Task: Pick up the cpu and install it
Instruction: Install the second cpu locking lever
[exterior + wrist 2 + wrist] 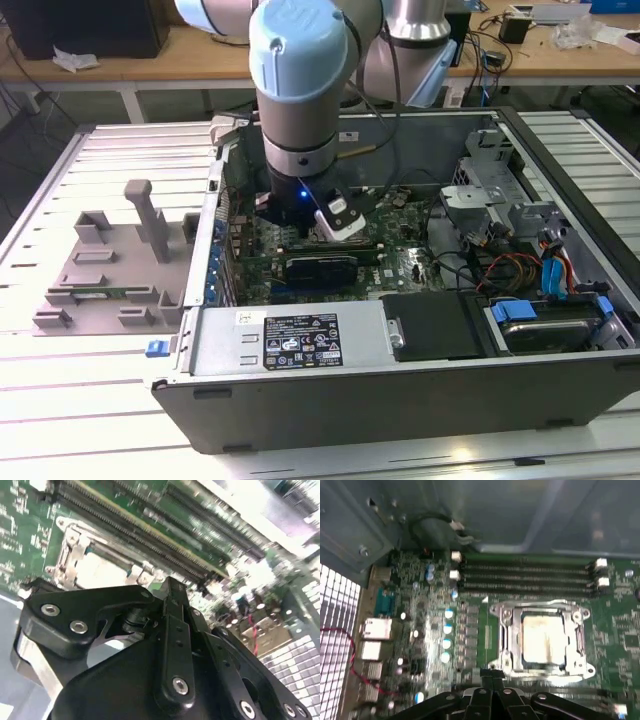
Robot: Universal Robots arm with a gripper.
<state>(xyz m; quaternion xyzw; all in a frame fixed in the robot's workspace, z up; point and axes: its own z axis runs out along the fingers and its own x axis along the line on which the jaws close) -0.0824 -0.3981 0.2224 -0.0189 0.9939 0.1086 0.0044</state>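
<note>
CPU (543, 639) in the first wrist view sits pale and square inside the metal socket frame (506, 630), just beyond the claw (492, 700). In the second wrist view the claw (170, 587) hangs near it; we cannot tell its opening or load. In the exterior view the arm is deep in the computer case (400, 400); we judge a skewed descent could scrape the frame.

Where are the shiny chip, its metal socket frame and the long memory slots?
cpu (542, 639), first wrist view: middle of its pale shiny top.
socket frame (507, 625), first wrist view: one side bar.
memory slots (530, 575), first wrist view: middle of the rows.
</note>
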